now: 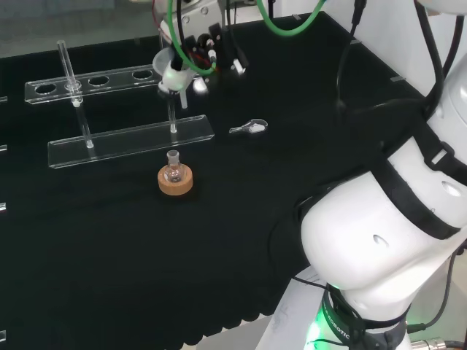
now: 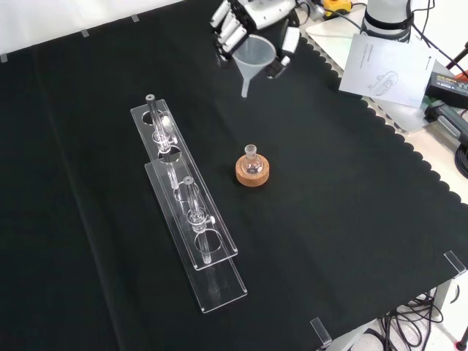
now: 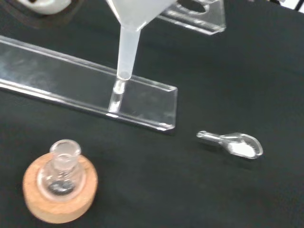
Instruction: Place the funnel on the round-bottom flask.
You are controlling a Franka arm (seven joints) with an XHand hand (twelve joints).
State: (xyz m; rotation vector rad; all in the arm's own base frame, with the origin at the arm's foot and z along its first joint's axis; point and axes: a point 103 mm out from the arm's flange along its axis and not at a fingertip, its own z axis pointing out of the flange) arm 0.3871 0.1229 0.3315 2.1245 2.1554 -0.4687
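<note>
Funnel up in the air, flask waiting on its cork ring

In the front view, the small round-bottom flask [image 2: 251, 165] sits upright on a cork stand [image 2: 254, 175] around the middle of the cloth, beside the clear rack [image 2: 191, 212]. Farther back, near the cloth's far edge, the hand [image 2: 245, 22] has its fingers curled round the rim of the white funnel [image 2: 253, 61], spout pointing down, well apart from the flask. My worry: that neck is narrow, so a slightly off-line descent could clip the rim, tip the flask off its ring, or snag the rack.
</note>
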